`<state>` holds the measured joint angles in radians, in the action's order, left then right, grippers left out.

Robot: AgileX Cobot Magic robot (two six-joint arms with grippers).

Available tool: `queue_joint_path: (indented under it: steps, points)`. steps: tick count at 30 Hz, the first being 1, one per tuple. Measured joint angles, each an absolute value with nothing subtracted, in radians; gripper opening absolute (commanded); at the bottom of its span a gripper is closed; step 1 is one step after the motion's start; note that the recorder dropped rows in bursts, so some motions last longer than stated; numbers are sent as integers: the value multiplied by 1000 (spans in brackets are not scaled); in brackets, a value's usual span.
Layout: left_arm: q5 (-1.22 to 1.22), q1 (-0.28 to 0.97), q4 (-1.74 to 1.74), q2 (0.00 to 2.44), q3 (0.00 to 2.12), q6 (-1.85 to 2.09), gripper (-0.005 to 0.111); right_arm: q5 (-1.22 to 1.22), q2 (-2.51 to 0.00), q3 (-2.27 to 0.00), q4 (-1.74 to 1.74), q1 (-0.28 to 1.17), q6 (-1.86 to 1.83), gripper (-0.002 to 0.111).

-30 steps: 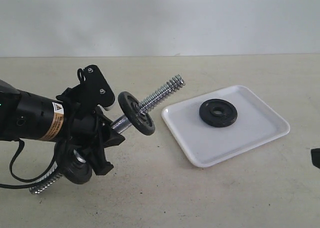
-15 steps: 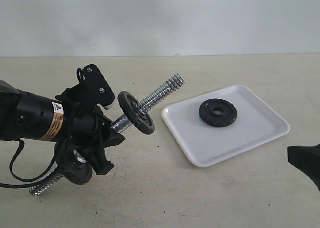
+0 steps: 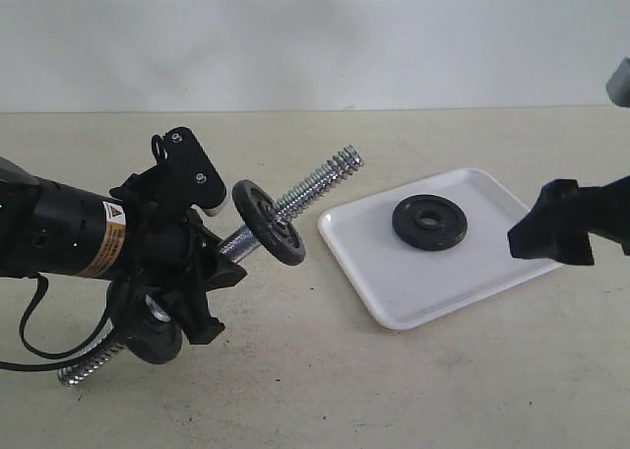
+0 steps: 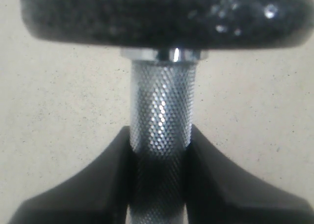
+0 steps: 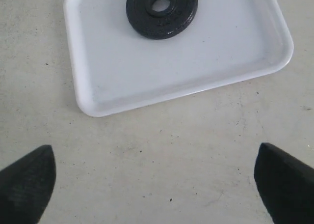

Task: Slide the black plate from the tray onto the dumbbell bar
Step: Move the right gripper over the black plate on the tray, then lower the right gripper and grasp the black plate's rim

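Step in hand: approach to the pick; the black plate point(image 3: 430, 223) is not yet grasped, so the slide onto the bar is yet to come

Black plate: lies flat inside the tray point(image 3: 463, 272), hole up, clear of the rim on every side; nothing touches it

Dumbbell bar point(image 3: 315, 185): held off the tray, beside the tray's end nearest the left arm; tilted, its free threaded end raised and pointing over toward the tray; two other discs point(image 3: 268, 223) already sit on it, one on each side of the grip

Left gripper point(image 4: 159, 150): clenched on the bar's knurled middle; both fingers press the chrome

Right gripper point(image 5: 154, 180): released, jaws spread wide and empty; it hovers above the table point(image 5: 147, 135) just outside the tray's rim, the plate ahead of it

Next move, as I judge it: carry the right gripper in over the tray, lower with one finger on each side of the plate's rim, and close; a flat low disc leaves little to pinch, so the fingers need to reach right down to the tray floor; then lift, tip the plate upright, line its hole with the threaded end

Risk: the glossy tray may skid under a push
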<state>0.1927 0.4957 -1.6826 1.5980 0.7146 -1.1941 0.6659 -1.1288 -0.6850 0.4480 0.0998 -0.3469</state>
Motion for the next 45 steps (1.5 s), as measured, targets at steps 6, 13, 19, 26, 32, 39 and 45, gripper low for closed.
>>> queue_joint_path:
  steps: [6,13,19,26,32,39,45]
  points:
    - [193,496,-1683,1598,715,-1194,4,733,-1345,-858,448,100,-330,105]
    - [193,496,-1683,1598,715,-1194,4,785,-1515,-967,445,100,-313,105]
    - [193,496,-1683,1598,715,-1194,4,766,-1598,-1045,302,107,-313,105]
    - [193,496,-1683,1598,715,-1194,4,724,-1645,-1103,93,190,-270,105]
    - [193,496,-1683,1598,715,-1194,4,712,-1728,-1176,83,288,-211,105]
    - [193,496,-1683,1598,715,-1194,4,687,-1842,-1258,79,309,-145,105]
    - [193,496,-1683,1598,715,-1194,4,683,-1926,-1302,79,309,-136,105]
